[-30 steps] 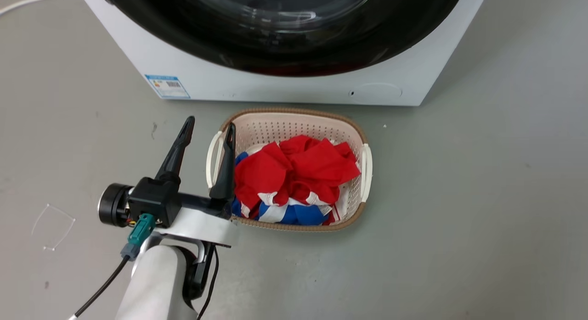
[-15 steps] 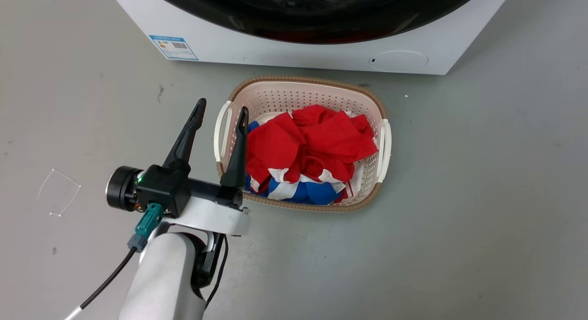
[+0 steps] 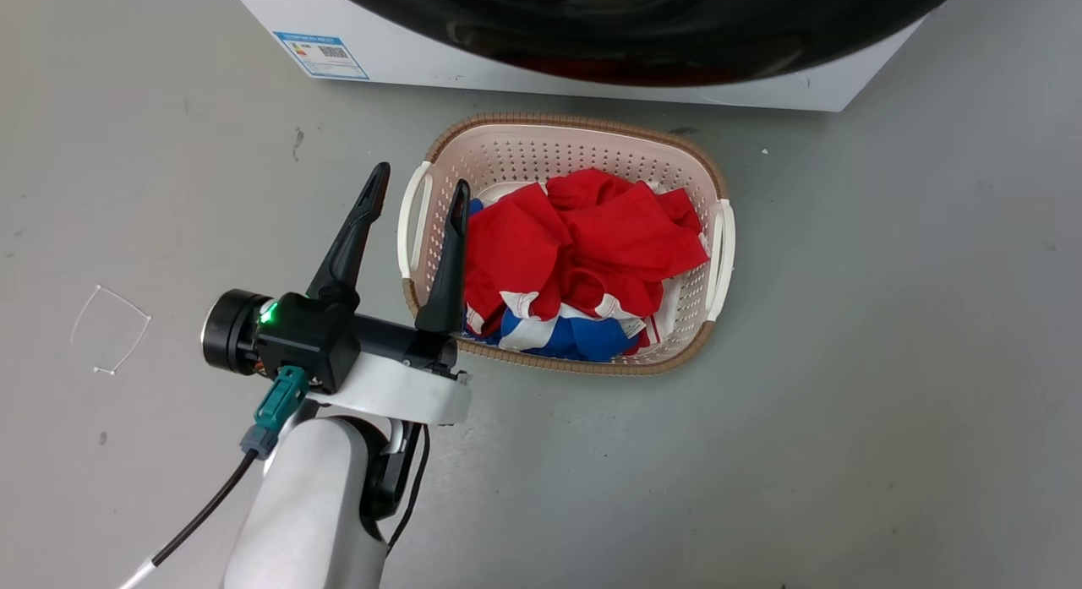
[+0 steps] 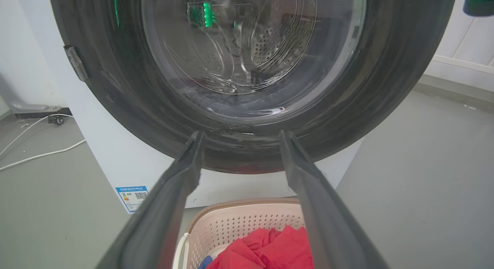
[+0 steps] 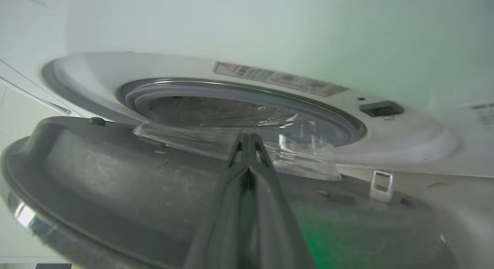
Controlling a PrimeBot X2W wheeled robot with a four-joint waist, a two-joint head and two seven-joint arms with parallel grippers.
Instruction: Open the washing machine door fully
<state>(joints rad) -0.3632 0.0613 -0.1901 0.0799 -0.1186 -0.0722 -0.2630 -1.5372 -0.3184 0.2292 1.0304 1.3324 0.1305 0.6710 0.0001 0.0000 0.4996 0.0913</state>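
Grey floor (image 3: 845, 403) below, left end effector (image 3: 423, 177) gapes empty before washing machine door (image 4: 386, 87).

Your head camera has shifted: basket (image 3: 583, 126) sits higher | door (image 3: 642, 31) rim now overhangs washer front (image 3: 406, 57), hiding its round cap | green light (image 3: 269, 314) on left gripper (image 3: 421, 177) now lit

The large round black washing machine door (image 4: 389, 87) had a glossy rim, dusty and smudged up close, around a clear, smooth glass bowl window (image 4: 231, 68). The white washing machine body (image 3: 406, 61) looked smooth. The pale perforated plastic laundry basket (image 3: 583, 154), its brown rim woven-looking, held crumpled red, white and blue cloth (image 3: 609, 242). The grey floor (image 3: 888, 361) was matt.
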